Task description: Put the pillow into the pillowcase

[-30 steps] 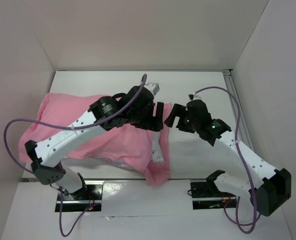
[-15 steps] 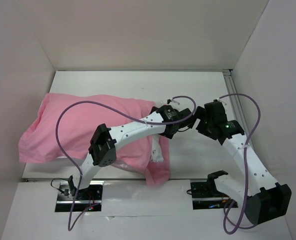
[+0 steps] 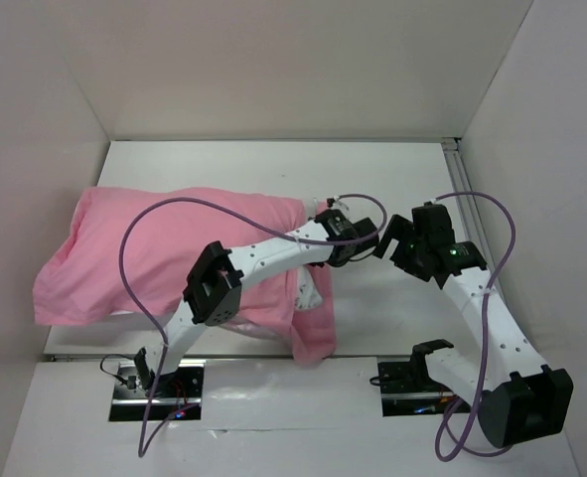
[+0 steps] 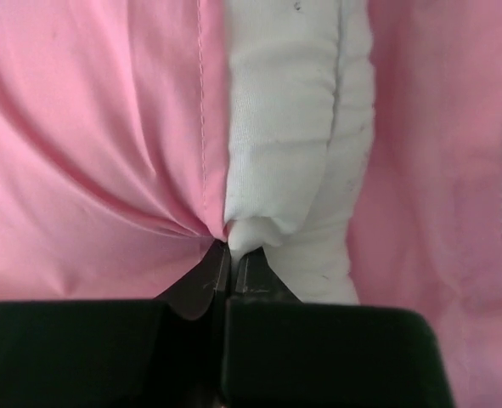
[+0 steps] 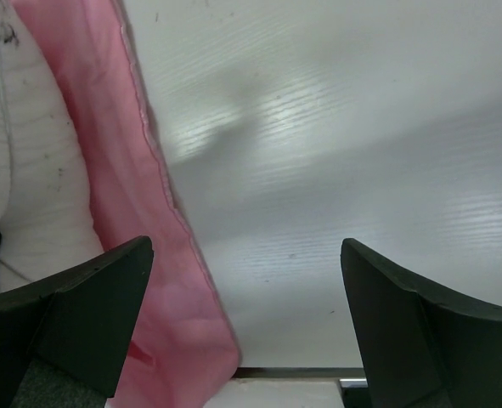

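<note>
White arms point(image 3: 273, 253) bear black joints point(image 3: 214, 288), purple cables point(image 3: 124, 253); the left hand point(image 4: 230, 251) is black.

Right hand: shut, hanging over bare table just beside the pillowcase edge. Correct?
Not shut. The right hand is open, jaws wide apart, as the right wrist view shows. It does hang over bare table just beside the pillowcase edge.

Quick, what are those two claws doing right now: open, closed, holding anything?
Left gripper: closed, pinching the pillowcase edge where it meets the pillow.
Right gripper: open, holding nothing, above the table.
</note>
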You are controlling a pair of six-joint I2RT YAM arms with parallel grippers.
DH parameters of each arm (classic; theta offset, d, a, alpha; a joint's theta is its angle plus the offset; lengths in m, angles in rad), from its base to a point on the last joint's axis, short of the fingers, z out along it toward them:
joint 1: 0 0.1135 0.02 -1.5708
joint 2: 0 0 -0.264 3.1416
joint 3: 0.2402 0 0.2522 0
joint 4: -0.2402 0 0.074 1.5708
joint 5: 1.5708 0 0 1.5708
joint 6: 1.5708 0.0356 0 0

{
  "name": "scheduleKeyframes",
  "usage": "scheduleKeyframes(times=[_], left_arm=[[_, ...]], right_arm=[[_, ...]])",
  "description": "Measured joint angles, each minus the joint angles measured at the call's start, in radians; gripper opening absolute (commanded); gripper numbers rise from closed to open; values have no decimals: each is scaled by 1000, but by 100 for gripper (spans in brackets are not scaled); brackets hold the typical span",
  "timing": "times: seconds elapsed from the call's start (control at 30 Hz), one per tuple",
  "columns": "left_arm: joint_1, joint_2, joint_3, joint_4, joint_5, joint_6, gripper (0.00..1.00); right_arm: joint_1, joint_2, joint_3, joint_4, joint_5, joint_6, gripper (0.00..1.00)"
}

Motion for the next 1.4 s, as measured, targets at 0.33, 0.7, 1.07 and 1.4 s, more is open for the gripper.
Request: scheduleKeyframes(times=[0.33, 0.7, 1.07, 1.4], left_arm=[[269, -579, -63, 183, 447, 140, 0], [439, -885, -253, 309, 709, 166, 0], [465, -881, -335, 350, 826, 162, 0], [481, -922, -348, 359, 867, 157, 0]], right_arm=[[24, 18, -1, 139, -174, -24, 93], [463, 245, 92, 455, -185, 72, 87], [594, 312, 174, 459, -12, 93, 80], [658, 573, 193, 624, -59, 97, 89]])
